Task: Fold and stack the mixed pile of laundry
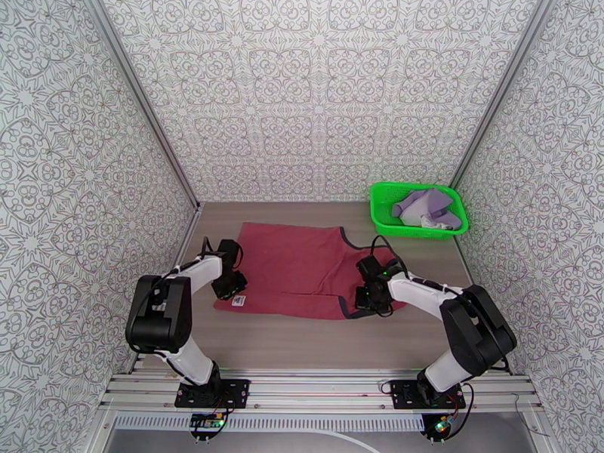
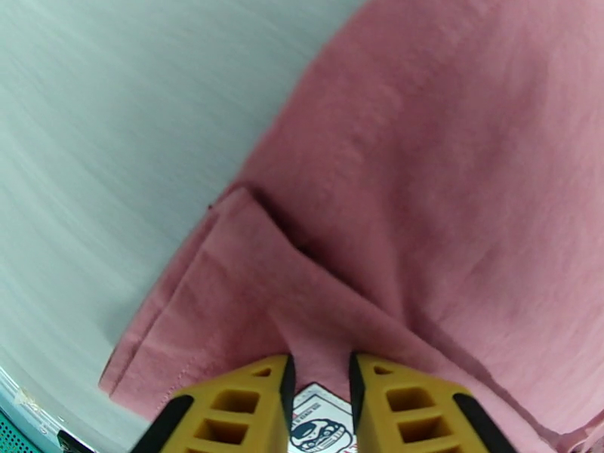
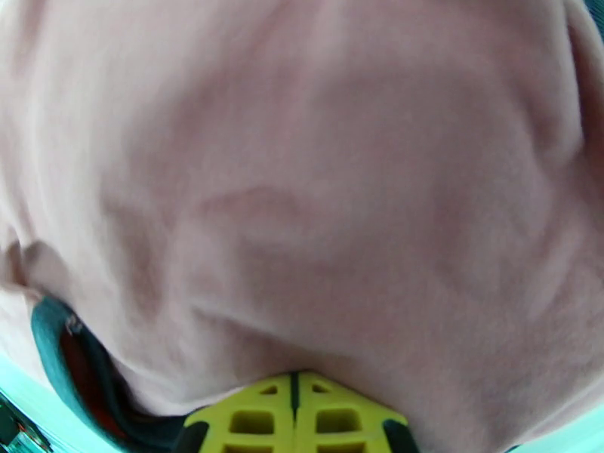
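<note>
Nearest us stand two arms, the left arm and the right arm, both reaching out over the one tabletop.

On it the dark red tank top lies spread flat near the middle, neck end to the right. At the far right corner sits one green mesh basket, well apart from the top, with the lavender garment crumpled inside it. That makes two garments: one laid out, one waiting.

The left pincer is down on the top's near left corner. In its wrist view the left pincer has its jaws a narrow gap apart with the cloth lying flat beneath them, which we read as no pinch. The right pincer is at the near right edge by the dark-trimmed armhole. There the right pincer is pressed together, fabric puckering to its tips, so it seems to nip a thin fold.

One white label shows at the left corner.

We judge the first fold of the tank top is in hand. Next, both corners should rise together and travel across evenly, keeping the cloth taut so it lands square.
</note>
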{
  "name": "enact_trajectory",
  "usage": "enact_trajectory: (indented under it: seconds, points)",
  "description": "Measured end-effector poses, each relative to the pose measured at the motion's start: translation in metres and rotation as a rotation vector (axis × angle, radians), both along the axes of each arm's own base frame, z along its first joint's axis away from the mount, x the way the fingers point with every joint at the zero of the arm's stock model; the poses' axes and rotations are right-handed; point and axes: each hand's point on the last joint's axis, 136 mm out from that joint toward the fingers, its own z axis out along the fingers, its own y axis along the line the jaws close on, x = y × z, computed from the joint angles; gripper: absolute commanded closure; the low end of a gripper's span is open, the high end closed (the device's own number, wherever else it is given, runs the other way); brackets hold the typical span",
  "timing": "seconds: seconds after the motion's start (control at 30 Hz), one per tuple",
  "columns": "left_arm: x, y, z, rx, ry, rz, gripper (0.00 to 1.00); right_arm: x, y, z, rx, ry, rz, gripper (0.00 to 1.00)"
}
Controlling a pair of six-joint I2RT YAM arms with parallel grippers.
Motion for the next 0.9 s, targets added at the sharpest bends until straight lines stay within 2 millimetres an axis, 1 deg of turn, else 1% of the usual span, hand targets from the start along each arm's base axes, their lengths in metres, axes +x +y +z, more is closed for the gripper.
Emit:
enact_trajectory:
  seconds: [0.13, 0.3, 0.47, 0.57, 0.6, 0.67, 0.7, 0.77, 0.87, 0.9]
  points:
    - [-0.003, -0.012, -0.001, 0.026, -0.001, -0.029, 0.72, 0.004, -0.004, 0.000, 0.006, 0.007, -0.051, 1.00]
    - [-0.016, -0.019, -0.001, 0.029, -0.002, -0.030, 0.71, 0.002, -0.011, 0.001, 0.015, 0.004, -0.126, 1.00]
    - [-0.034, -0.019, 0.001, 0.030, 0.020, -0.025, 0.68, -0.009, -0.036, 0.003, -0.036, 0.006, -0.205, 1.00]
    - [-0.045, -0.016, 0.003, 0.039, 0.053, -0.018, 0.62, -0.015, -0.047, 0.010, -0.066, 0.004, -0.222, 1.00]
    - [-0.048, -0.015, 0.004, 0.044, 0.061, -0.016, 0.61, -0.015, -0.049, 0.013, -0.071, -0.001, -0.221, 0.99]
    - [-0.050, -0.013, 0.009, 0.057, 0.072, -0.017, 0.57, -0.014, -0.050, 0.019, -0.078, -0.007, -0.205, 0.94]
    - [-0.048, -0.012, 0.014, 0.062, 0.072, -0.018, 0.55, -0.012, -0.049, 0.022, -0.079, -0.010, -0.195, 0.90]
    - [-0.037, -0.011, 0.027, 0.071, 0.048, -0.024, 0.50, -0.006, -0.046, 0.033, -0.077, -0.028, -0.165, 0.82]
    - [-0.007, -0.009, 0.059, 0.078, -0.035, -0.030, 0.44, 0.011, -0.038, 0.061, -0.058, -0.088, -0.098, 0.65]
    - [0.007, -0.007, 0.075, 0.082, -0.076, -0.031, 0.42, 0.021, -0.033, 0.077, -0.044, -0.124, -0.069, 0.58]
